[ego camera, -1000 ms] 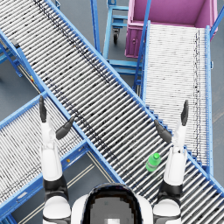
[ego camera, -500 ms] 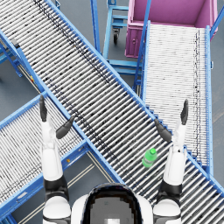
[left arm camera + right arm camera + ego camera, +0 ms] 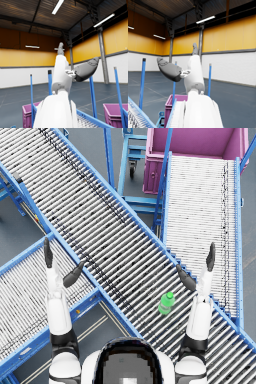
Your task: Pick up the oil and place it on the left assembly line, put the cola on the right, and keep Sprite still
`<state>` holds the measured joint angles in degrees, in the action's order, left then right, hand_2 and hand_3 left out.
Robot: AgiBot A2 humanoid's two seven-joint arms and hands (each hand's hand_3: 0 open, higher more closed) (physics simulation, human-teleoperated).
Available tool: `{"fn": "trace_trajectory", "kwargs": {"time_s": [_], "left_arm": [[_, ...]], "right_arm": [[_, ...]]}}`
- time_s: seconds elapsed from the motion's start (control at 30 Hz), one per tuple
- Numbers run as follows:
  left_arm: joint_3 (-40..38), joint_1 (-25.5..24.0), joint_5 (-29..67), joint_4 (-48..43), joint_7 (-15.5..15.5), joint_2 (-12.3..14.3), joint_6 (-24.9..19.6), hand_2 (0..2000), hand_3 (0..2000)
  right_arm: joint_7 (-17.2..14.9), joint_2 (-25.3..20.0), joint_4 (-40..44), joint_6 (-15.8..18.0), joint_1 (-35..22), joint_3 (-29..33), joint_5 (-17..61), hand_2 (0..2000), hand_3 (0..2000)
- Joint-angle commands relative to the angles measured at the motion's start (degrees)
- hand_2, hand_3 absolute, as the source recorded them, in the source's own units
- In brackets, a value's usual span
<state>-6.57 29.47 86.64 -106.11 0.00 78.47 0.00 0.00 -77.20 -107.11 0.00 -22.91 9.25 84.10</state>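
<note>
Item, green bottle (image 3: 166,303): taken from its colour to be the Sprite. It sits on the rollers of the central conveyor (image 3: 115,243) at the robot's end, just beside the right forearm and apart from it. The steep view does not show whether it stands or lies. Item, left robot hand (image 3: 54,270): raised, fingers straight, thumb spread wide, nothing in it. It hovers over the rail between the central conveyor and the left assembly line (image 3: 20,298). Item, right robot hand (image 3: 202,275): raised and spread the same way, empty, above the far edge of the central conveyor and near the right assembly line (image 3: 200,213), which runs up to a pink bin (image 3: 200,140). Oil: not in view. Cola: not in view. Step in hand, by judgement: standing by, since the only bottle within reach appears to be the one to be left alone. Next move, by judgement: keep both arms clear of the green bottle, the right one above all as it is closest. Reach out only once oil or cola arrives, taking oil to the left line and cola to the right.
</note>
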Motion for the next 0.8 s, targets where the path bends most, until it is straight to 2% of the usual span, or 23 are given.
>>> {"fn": "trace_trajectory", "kwargs": {"time_s": [0.03, 0.13, 0.17, 0.5, 0.53, 0.57, 0.8], "left_arm": [[0.0, 0.2, 0.0, 0.0, 0.0, 0.0, 0.0, 0, 0], [0.0, 2.0, 0.0, 0.1, 0.0, -0.2, 0.0, 0, 0], [0.0, 0.8, 0.0, 0.1, 0.0, 0.0, 0.0, 0, 0], [-0.2, 0.7, 0.0, -0.2, 0.0, 0.1, 0.0, 0, 0], [-0.3, 0.6, 0.0, -0.2, 0.0, 0.2, 0.0, 0, 0], [-0.3, 0.5, 0.0, -0.3, 0.0, 0.2, 0.0, 0, 0], [-0.6, -0.1, 0.0, -0.7, 0.0, 0.4, 0.0, 0, 0]], "right_arm": [[0.0, 0.4, -0.2, 0.0, -1.5, 0.0, 0.0, 0, 0], [0.0, 0.1, -0.1, 0.0, -0.7, 0.0, 0.0, 0, 0], [0.0, 0.1, -0.1, 0.0, -0.9, 0.0, 0.0, 0, 0], [0.0, 0.1, -0.8, 0.0, -1.4, 0.3, 0.0, 0, 0], [0.0, -0.4, 0.1, 0.0, 0.8, 0.6, 0.0, 0, 0], [0.0, -0.1, -0.3, 0.0, -0.4, 0.3, 0.0, 0, 0], [0.0, -0.8, 0.0, 0.0, 1.7, 0.8, 0.0, 0, 0]]}}
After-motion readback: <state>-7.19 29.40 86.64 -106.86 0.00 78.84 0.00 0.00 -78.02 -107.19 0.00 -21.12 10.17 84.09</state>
